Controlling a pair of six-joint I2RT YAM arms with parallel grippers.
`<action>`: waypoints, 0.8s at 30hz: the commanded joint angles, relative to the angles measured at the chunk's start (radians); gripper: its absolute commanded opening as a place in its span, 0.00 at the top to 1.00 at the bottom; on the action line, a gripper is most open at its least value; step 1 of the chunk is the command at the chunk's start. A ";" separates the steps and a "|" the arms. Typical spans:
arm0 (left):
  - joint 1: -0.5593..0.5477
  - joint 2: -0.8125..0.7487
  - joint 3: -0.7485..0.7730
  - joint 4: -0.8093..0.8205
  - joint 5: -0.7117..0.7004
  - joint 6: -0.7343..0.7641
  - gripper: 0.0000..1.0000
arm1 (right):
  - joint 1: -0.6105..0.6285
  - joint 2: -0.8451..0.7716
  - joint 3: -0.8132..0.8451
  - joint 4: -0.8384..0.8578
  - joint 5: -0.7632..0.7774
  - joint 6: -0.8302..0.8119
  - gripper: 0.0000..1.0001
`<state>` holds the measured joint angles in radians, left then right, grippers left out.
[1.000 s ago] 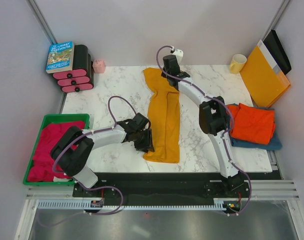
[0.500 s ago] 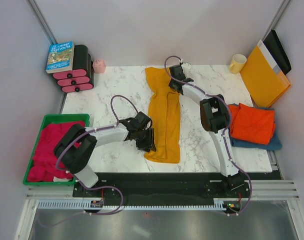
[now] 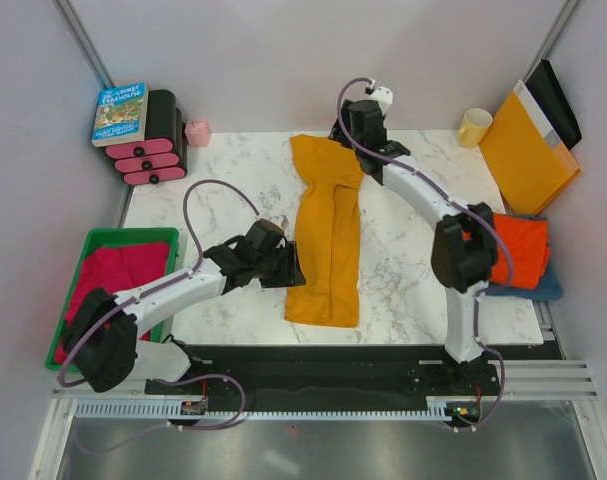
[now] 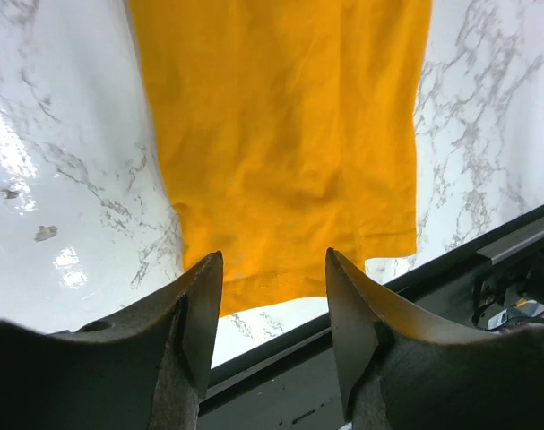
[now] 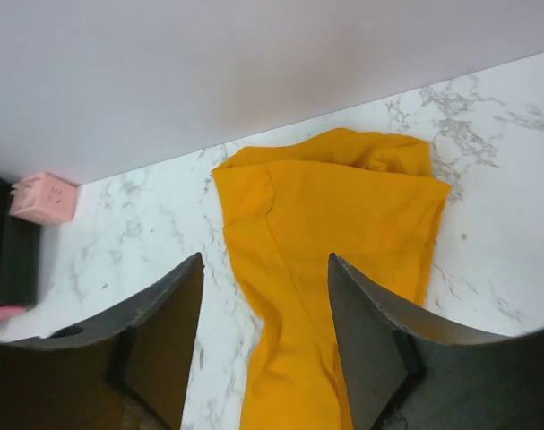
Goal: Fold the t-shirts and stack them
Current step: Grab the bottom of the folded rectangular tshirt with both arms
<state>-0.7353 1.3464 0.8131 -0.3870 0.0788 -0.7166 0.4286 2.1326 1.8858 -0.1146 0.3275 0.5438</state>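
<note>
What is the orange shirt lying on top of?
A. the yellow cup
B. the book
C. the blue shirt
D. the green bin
C: in the top view the folded orange shirt sits on the blue shirt, whose edge peeks out beneath it at the right side of the table.

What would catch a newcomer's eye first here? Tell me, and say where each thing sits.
The mustard-yellow t-shirt lies as a long strip mid-table, the open left end effector by its near hem, the open right end effector by its far end. At the right edge, a folded orange-red t-shirt sits on a blue t-shirt.
</note>
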 commanded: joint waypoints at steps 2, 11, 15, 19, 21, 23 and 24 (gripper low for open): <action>-0.003 -0.096 -0.024 -0.042 -0.076 0.043 0.44 | 0.088 -0.357 -0.387 -0.077 0.058 0.024 0.49; -0.006 -0.059 -0.138 -0.020 -0.103 -0.012 0.41 | 0.386 -0.730 -0.896 -0.281 0.123 0.179 0.96; -0.006 -0.091 -0.183 0.000 -0.122 -0.046 0.36 | 0.499 -0.827 -1.001 -0.362 0.173 0.292 0.66; -0.006 -0.118 -0.206 0.010 -0.128 -0.060 0.33 | 0.533 -0.893 -1.091 -0.385 0.191 0.357 0.49; -0.006 -0.116 -0.204 0.010 -0.125 -0.060 0.33 | 0.544 -0.928 -1.117 -0.405 0.191 0.380 0.48; -0.007 -0.107 -0.204 0.010 -0.117 -0.069 0.33 | 0.558 -0.950 -1.159 -0.416 0.186 0.418 0.48; -0.009 -0.104 -0.204 0.010 -0.114 -0.072 0.33 | 0.578 -0.974 -1.175 -0.416 0.183 0.430 0.48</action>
<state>-0.7364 1.2564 0.6056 -0.4076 -0.0208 -0.7467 0.9676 1.2201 0.7654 -0.4969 0.4793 0.8730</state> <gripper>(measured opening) 0.667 0.519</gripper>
